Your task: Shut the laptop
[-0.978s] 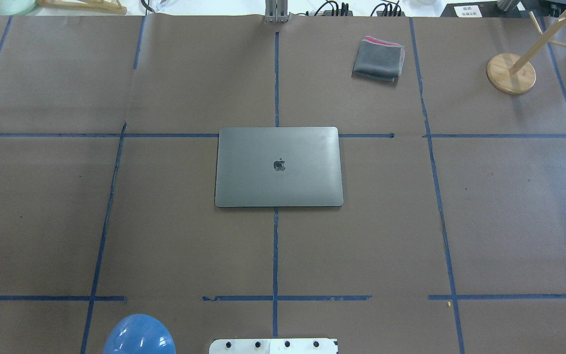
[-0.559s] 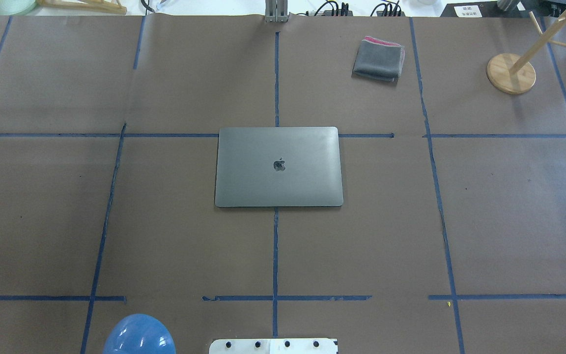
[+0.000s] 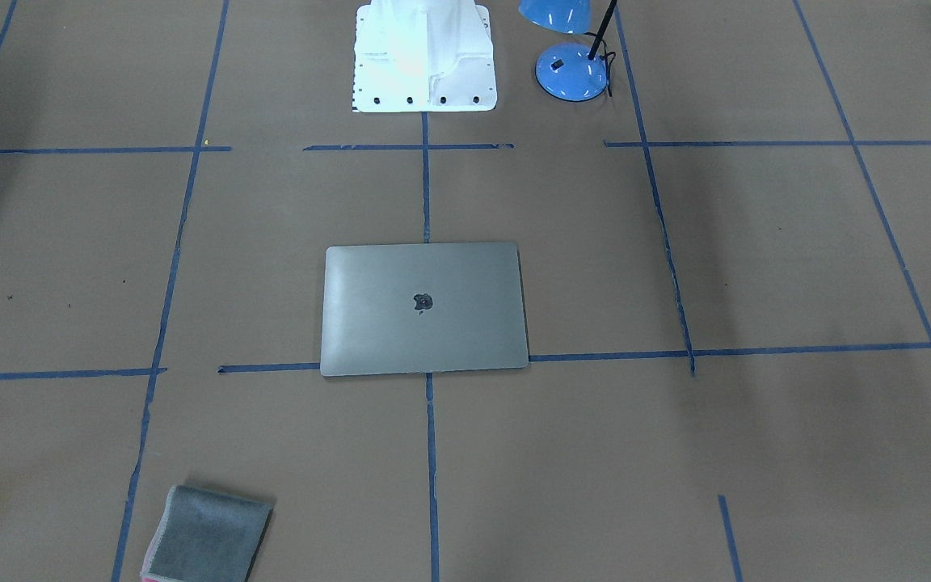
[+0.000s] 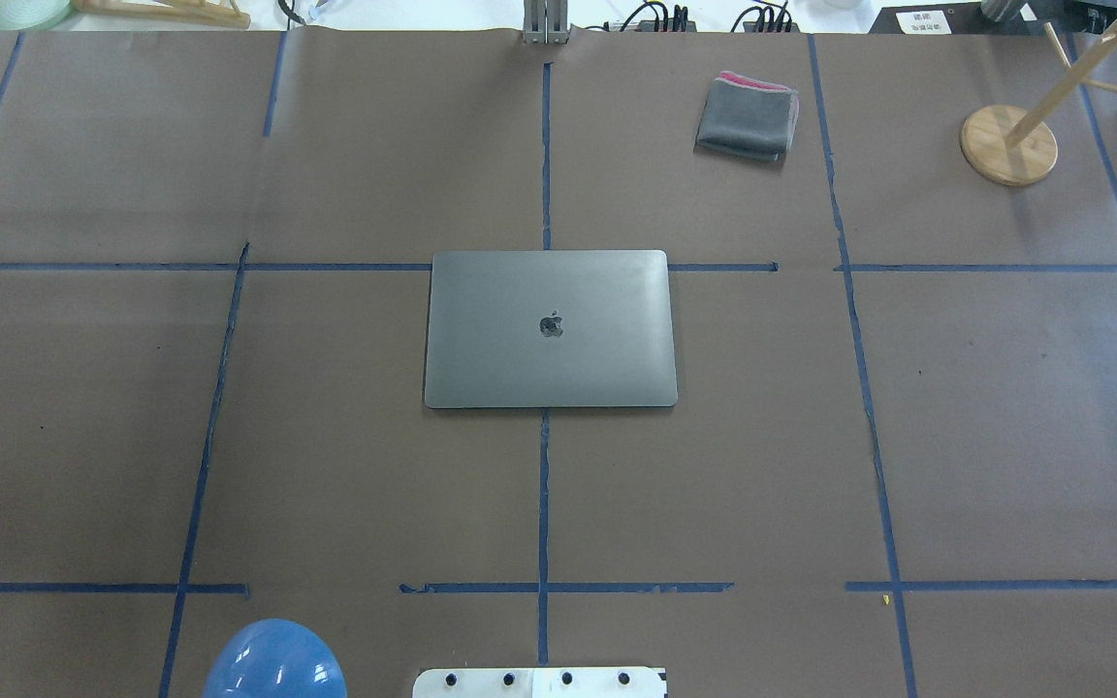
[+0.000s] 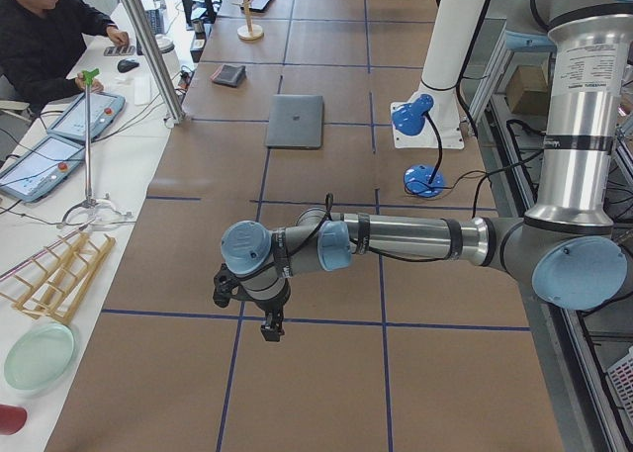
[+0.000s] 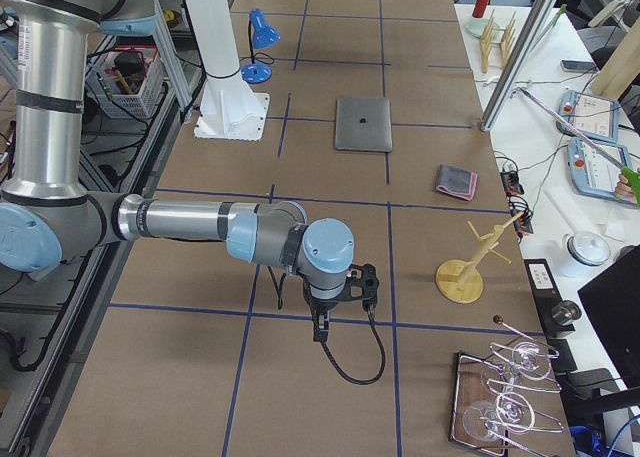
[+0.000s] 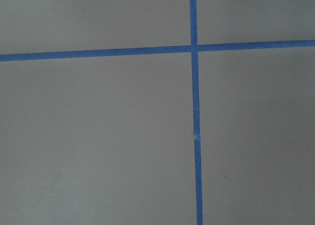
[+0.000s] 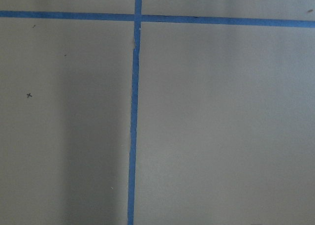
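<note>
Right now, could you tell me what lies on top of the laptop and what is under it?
Nothing lies on the laptop, whose lid is shut. It rests flat on the brown paper. The blue tape lines run under it, so their crossing is covered.

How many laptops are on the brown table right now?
1. The laptop lies shut, logo up, at the centre of the table. No other seems hidden.
</note>
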